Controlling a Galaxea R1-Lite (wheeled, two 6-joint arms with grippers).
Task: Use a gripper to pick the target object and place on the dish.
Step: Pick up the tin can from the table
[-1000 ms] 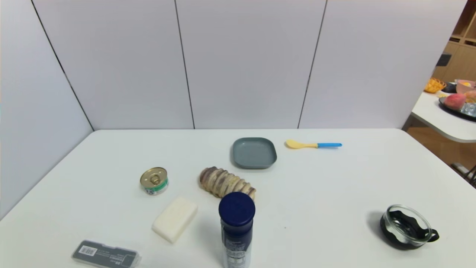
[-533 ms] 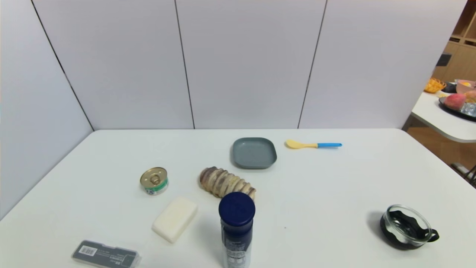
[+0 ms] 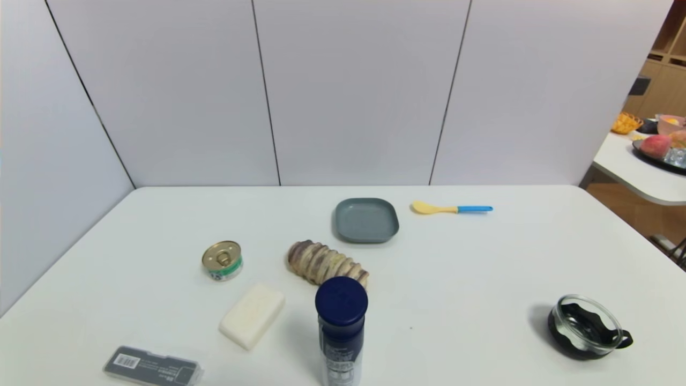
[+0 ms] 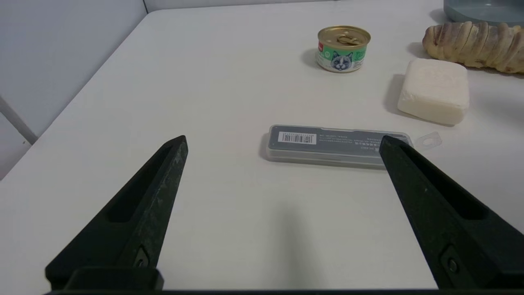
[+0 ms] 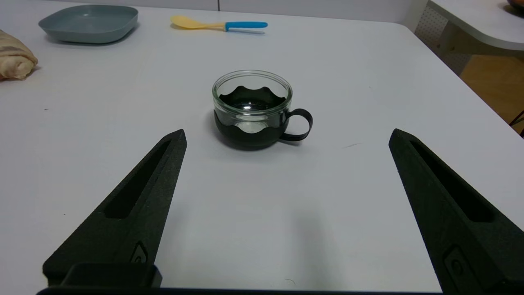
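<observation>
Small squat round tin can [image 3: 222, 260] with gold pull-tab lid and green and white label: upright on the white table [image 3: 482, 279], left of centre, lid facing up, so the short axis vertical. Cat face printed on the label, a red patch beside it, seen in the left wrist view [image 4: 343, 48]. Pull-tab ring lying flat on the lid; which way it points hard to make out from the head view. No long axis across the table, being round.

Flat grey-blue square dish with rounded corners and low rim [image 3: 366, 220]: farther back and to the right of the can, well apart from it. Between them, a brown striped bread roll [image 3: 326, 262]. Just near of the can, a white rectangular block [image 3: 252, 315]; nearer still, a flat grey plastic case with a barcode [image 3: 153, 366]. Tall bottle with dark-blue cap [image 3: 341, 329] at the near centre. Yellow spoon with blue handle [image 3: 451, 208] right of the dish. Round glass cup with black base and handle [image 3: 587, 325] at the near right.

Left gripper [image 4: 282, 143]: over the near left of the table, fingers spread wide, nothing between them. Right gripper [image 5: 286, 137]: over the near right, facing the glass cup, fingers likewise wide apart and bare.
</observation>
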